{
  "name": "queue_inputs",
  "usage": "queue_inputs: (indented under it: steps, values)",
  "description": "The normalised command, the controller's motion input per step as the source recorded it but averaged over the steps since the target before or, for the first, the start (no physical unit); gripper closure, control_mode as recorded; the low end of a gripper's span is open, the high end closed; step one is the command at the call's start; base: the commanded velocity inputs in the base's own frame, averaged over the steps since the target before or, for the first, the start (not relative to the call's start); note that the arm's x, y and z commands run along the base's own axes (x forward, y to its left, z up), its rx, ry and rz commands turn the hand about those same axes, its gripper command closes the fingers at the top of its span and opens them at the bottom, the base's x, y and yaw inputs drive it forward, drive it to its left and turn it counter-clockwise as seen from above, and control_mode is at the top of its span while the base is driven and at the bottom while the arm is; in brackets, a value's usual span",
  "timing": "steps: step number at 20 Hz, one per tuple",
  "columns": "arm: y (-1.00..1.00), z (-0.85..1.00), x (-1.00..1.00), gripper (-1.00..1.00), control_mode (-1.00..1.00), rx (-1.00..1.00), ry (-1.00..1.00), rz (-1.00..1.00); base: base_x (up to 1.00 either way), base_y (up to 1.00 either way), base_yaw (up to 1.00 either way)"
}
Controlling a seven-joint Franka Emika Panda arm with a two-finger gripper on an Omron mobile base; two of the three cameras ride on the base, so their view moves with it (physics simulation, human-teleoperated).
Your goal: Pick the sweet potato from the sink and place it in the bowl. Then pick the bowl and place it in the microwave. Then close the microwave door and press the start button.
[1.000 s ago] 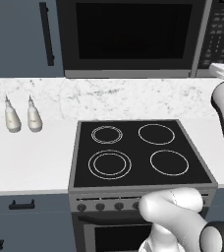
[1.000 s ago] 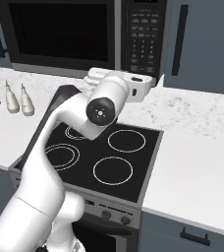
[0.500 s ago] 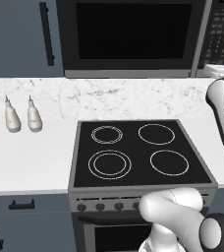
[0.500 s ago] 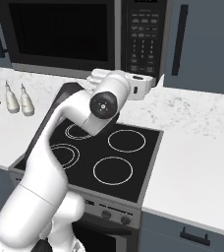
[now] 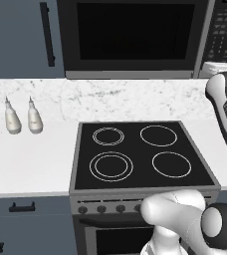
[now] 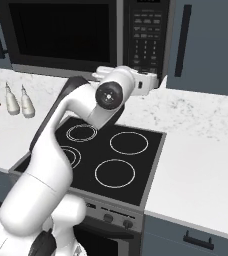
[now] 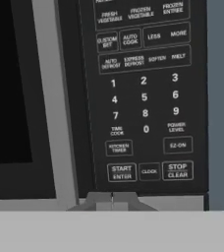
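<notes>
The pale marbled bench point(image 5: 31, 164) carries two small white bottles point(image 5: 22, 117) side by side at nine o'clock of the black stove point(image 5: 140, 154) set into it.

The microwave point(image 5: 135, 37) sits high above the stove, black with a steel-grey frame. Its door point(image 6: 61, 32) is shut, the wide dark glass flush with the front. The keypad point(image 7: 143, 93) is at its right, with START/ENTER on the bottom row.

Microwave point(image 7: 60, 98) keypad panel point(image 7: 143, 93): digits 0–9, START ENTER, CLOCK, STOP CLEAR, KITCHEN TIMER, POWER LEVEL, AUTO DEFROST, SOFTEN, MELT (top row partly cut off).
</notes>
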Motion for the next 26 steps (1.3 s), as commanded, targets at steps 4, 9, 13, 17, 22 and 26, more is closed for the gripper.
queue_inputs:
  steps: [4,9,13,17,22,26]
  values:
    - [-0.07,0.00,0.21,1.00,-1.00,0.00,0.00,0.00,0.00,0.00,0.00]
    - [-0.04,0.00,0.19,1.00,-1.00,0.00,0.00,0.00,0.00,0.00,0.00]
    - [0.00,-0.01,0.21,1.00,-1.00,0.00,0.00,0.00,0.00,0.00,0.00]
    - [0.00,-0.02,0.17,1.00,-1.00,0.00,0.00,0.00,0.00,0.00,0.00]
    - [-0.05,-0.05,0.10,1.00,-1.00,0.00,0.00,0.00,0.00,0.00,0.00]
    - [-0.09,-0.05,0.08,1.00,-1.00,0.00,0.00,0.00,0.00,0.00,0.00]
